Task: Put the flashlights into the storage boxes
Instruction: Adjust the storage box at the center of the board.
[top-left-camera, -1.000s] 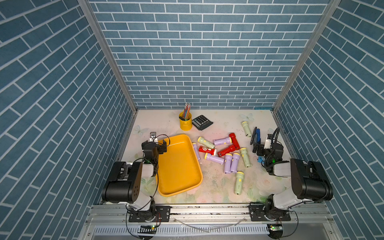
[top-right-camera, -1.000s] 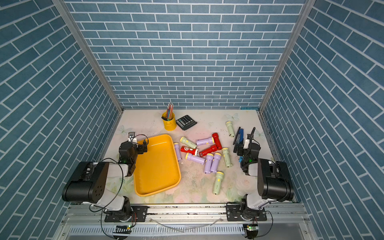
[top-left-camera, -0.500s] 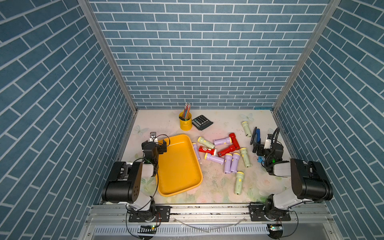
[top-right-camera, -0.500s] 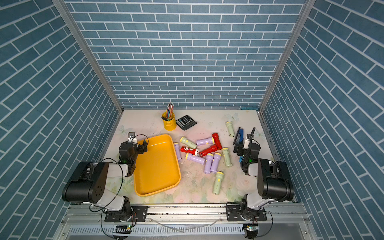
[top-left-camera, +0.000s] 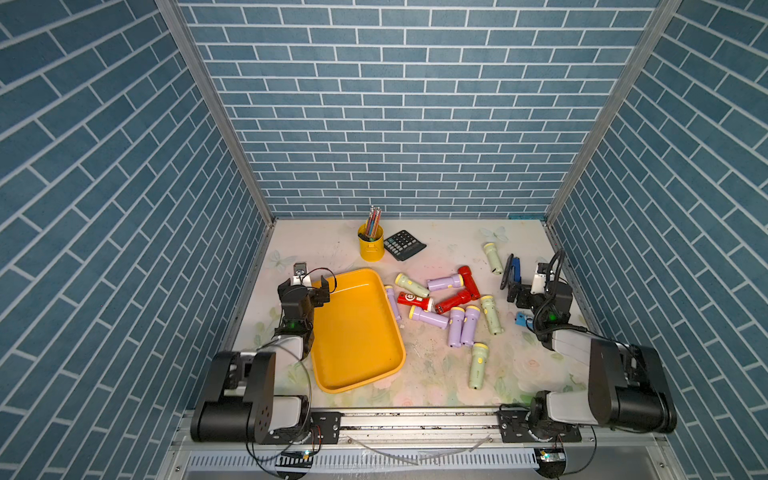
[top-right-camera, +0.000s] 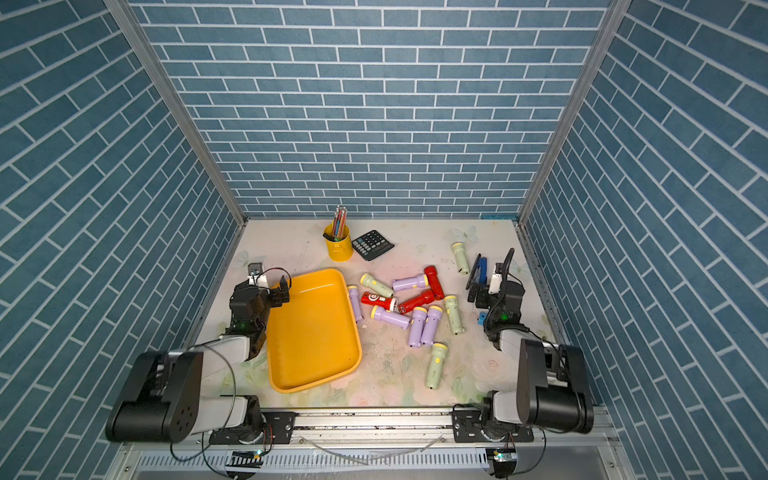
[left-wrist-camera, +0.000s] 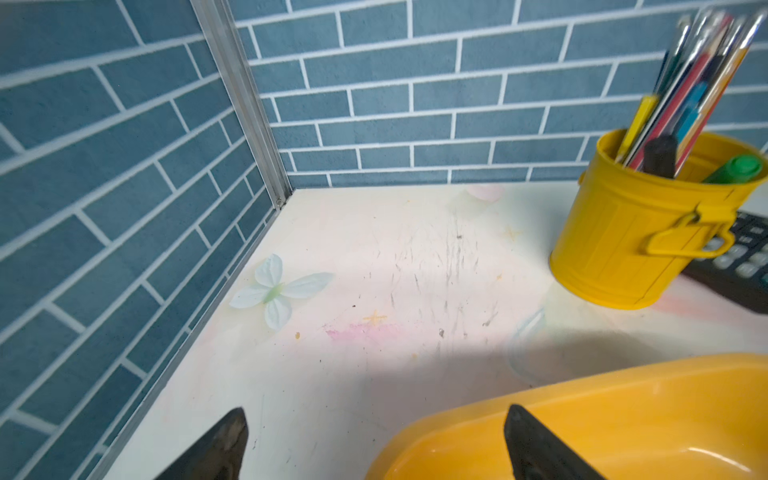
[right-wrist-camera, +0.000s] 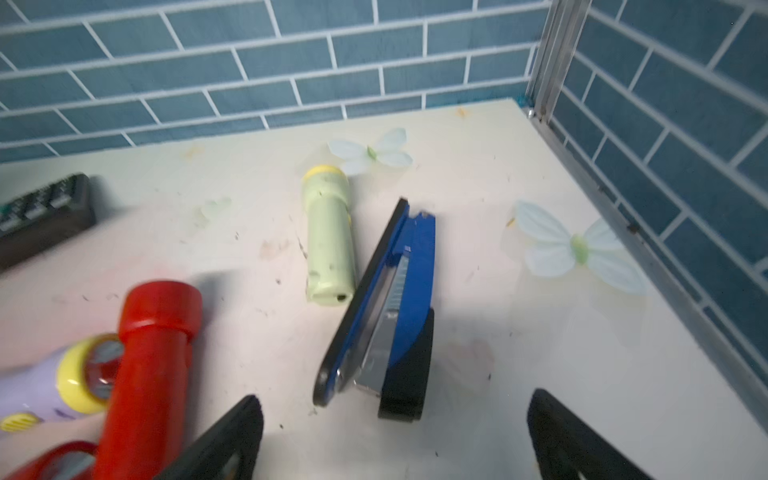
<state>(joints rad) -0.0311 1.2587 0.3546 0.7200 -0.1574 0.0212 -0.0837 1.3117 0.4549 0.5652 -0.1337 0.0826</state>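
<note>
The orange-yellow storage box (top-left-camera: 357, 332) lies empty at the left. Several flashlights lie to its right: reds (top-left-camera: 455, 301), lilacs (top-left-camera: 456, 326) and pale greens (top-left-camera: 478, 365), with one lilac (top-left-camera: 391, 301) against the box's right wall. My left gripper (top-left-camera: 305, 289) is open at the box's far left corner; in the left wrist view (left-wrist-camera: 376, 419) one finger stands over the box (left-wrist-camera: 623, 399) and the other over the table. My right gripper (top-left-camera: 517, 293) is open and holds nothing. The right wrist view shows it (right-wrist-camera: 392, 399) just short of a blue-black stapler (right-wrist-camera: 386, 311), next to a pale green flashlight (right-wrist-camera: 330, 237) and a red one (right-wrist-camera: 149, 365).
A yellow pencil cup (top-left-camera: 371, 245) and a black calculator (top-left-camera: 404, 244) stand at the back. The stapler (top-left-camera: 512, 270) lies by the right wall. A small blue thing (top-left-camera: 523, 320) lies beside the right arm. Brick walls close three sides.
</note>
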